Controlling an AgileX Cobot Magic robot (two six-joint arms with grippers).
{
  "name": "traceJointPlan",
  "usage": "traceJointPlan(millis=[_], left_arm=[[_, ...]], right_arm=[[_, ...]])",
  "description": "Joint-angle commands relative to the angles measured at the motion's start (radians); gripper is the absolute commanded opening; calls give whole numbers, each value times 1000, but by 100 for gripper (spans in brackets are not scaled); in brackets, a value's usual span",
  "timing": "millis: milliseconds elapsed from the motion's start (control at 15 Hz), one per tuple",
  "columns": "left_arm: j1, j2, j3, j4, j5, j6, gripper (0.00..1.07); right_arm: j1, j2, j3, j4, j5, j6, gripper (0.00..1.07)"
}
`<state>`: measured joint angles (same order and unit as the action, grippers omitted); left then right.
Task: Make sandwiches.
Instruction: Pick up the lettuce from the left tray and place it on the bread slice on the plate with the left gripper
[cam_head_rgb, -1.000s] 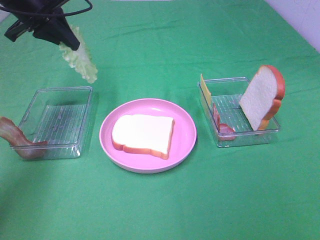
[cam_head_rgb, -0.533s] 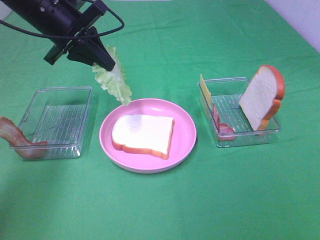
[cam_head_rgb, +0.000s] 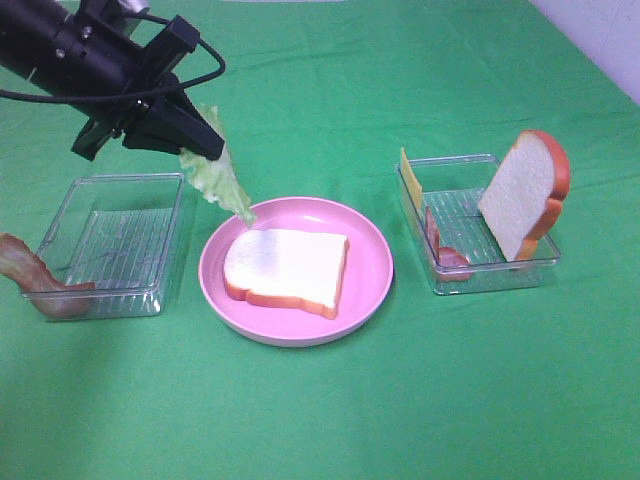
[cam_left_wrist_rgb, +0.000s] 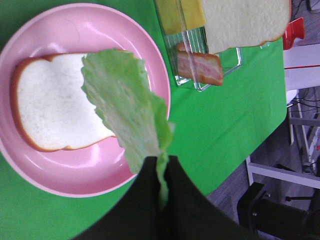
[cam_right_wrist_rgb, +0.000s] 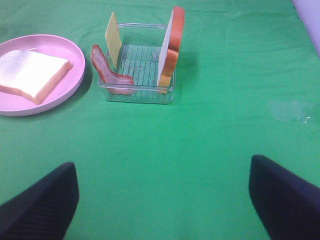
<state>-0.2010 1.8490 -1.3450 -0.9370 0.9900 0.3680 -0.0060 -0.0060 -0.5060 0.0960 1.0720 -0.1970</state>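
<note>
Green cloth (cam_head_rgb: 320, 430) covers the table. Your left claw (cam_head_rgb: 208, 150) is clamped on the lettuce leaf (cam_head_rgb: 222, 182) by one end, so the leaf hangs free below the tips, approx. over the rim of the pink plate (cam_head_rgb: 375, 270). The bread slice (cam_head_rgb: 290, 268) lies flat below and ahead of that claw, as base layer. Your right claw (cam_right_wrist_rgb: 161, 200): jaws wide apart, nothing btwn; upright bread (cam_right_wrist_rgb: 175, 40), cheese (cam_right_wrist_rgb: 114, 40), bacon (cam_right_wrist_rgb: 106, 69) wait in tray (cam_right_wrist_rgb: 140, 95) ahead of it.
</note>
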Motion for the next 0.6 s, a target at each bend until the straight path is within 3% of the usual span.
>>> traceJointPlan(millis=[67, 200, 400, 600], left_arm=[[-3, 28, 51, -141, -17, 88, 0], [-3, 87, 52, -231, -29, 114, 0], [-16, 137, 50, -260, -53, 136, 0], [-109, 218, 40, -357, -86, 305, 0]], right_arm=[[-6, -11, 1, 7, -5, -13, 87], [-6, -11, 1, 7, -5, -13, 87], [-6, -11, 1, 7, -5, -13, 87], [-6, -11, 1, 7, -5, -13, 87]])
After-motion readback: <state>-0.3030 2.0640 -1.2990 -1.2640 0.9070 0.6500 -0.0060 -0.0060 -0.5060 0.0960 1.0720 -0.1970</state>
